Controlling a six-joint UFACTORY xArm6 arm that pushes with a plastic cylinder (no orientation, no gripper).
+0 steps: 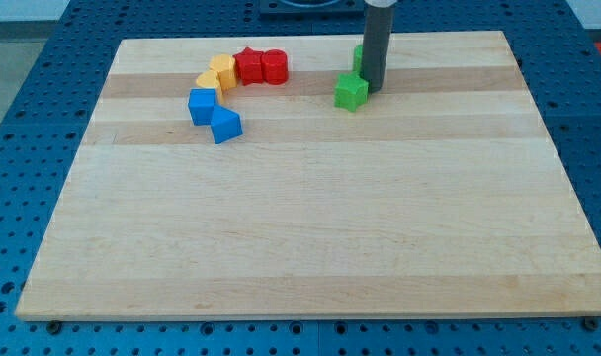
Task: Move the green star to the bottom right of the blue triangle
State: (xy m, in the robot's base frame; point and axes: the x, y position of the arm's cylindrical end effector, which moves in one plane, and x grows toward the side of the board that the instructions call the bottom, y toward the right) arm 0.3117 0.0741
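Observation:
The green star (350, 91) lies near the view's top, right of centre, on the wooden board (310, 237). My tip (373, 89) touches its right side, the dark rod rising straight up from there. A second green block (359, 55) is mostly hidden behind the rod, just above the star. The blue triangle (225, 126) lies at the upper left, below and right of a blue cube (202, 105), well to the left of the star.
Two orange blocks (215, 73) and two red blocks (260, 66) form an arc with the blue ones at the upper left. The board sits on a blue perforated table (24, 148).

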